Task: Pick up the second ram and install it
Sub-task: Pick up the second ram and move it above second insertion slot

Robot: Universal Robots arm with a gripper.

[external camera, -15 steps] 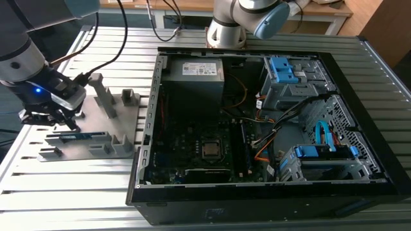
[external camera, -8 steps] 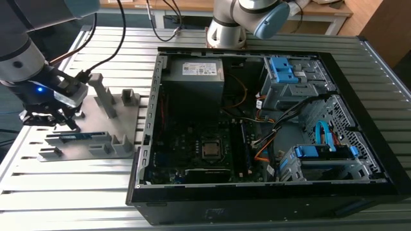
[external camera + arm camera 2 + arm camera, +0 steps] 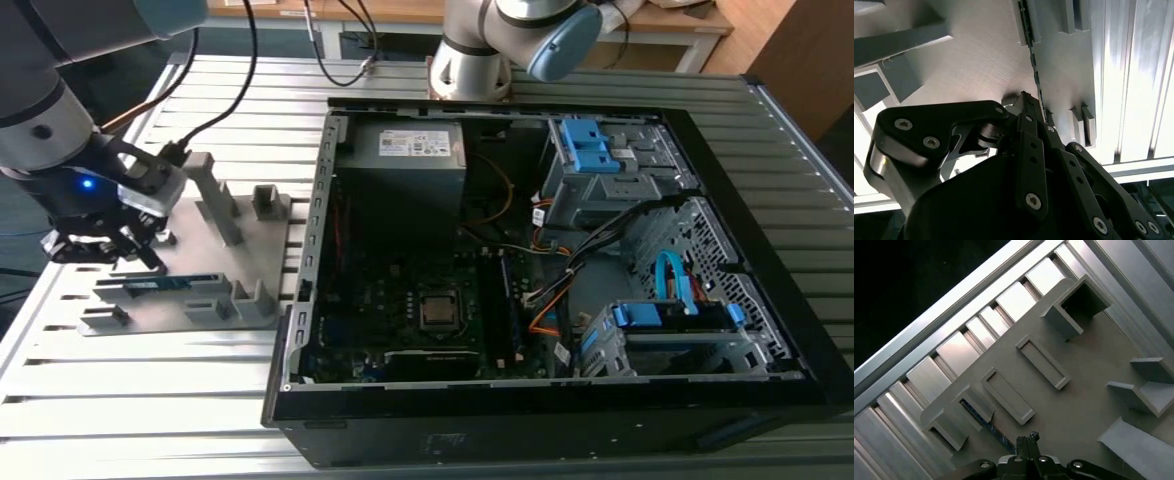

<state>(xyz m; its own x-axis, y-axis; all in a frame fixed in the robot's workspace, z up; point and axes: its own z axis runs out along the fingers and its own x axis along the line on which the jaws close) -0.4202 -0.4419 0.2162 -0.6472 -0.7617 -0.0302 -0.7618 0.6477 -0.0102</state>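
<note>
We count one ram stick (image 3: 158, 284) and one grey fixture (image 3: 260, 255) at the frame's left, one end effector (image 3: 127, 255) above them, and one open computer case (image 3: 534, 425) at centre.

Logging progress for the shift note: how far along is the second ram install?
Done: nothing visible yet. In hand: the end effector hangs close by the second ram, which lies in the grey fixture. Left: lifting it and seating it in the open computer case.

Far end of the second ram (image 3: 989, 425) behind the tool (image 3: 1029, 438)
</note>
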